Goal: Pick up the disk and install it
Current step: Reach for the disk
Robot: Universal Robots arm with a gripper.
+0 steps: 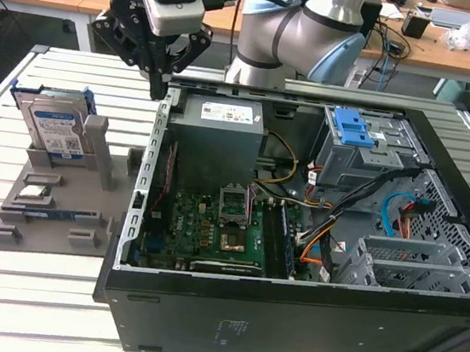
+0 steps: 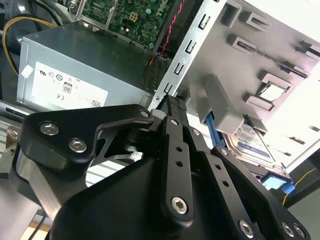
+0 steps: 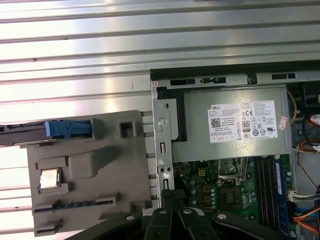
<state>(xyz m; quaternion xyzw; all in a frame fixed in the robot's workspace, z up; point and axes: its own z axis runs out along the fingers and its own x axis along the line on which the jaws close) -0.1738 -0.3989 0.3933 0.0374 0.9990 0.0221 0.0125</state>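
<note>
An open desktop computer case (image 1: pixel 286 320) lies on its side on a slatted metal table (image 1: pixel 30 305). The robot arm's gripper (image 1: pixel 156 89) hangs just above the case's rear corner, beside the grey power supply (image 1: pixel 220 123). Its black fingers are pressed together and carry nothing; both wrist views show them meeting at the tip over the case wall.

The disk (image 1: pixel 53 124) stands on edge in a grey slotted holder (image 1: pixel 51 205) on the table, just beside the case on the exterior view's left and apart from the gripper. It is a silver hard drive with a blue-and-white label facing outward and a blue plastic carrier frame round its edges. Inside the case, past the green motherboard (image 1: pixel 212 225), sits a grey drive cage (image 1: pixel 354 148) with a blue latch.

The disk looks rigid and dense for its bulk, likely heavy enough to swing in a loose grip. Its bare metal faces are probably slick, and the drive would not take a knock well. The upper half stands clear of the holder, so a pinch across the two flat faces near the top edge seems soundest (the plastic frame may flex if squeezed).
</note>
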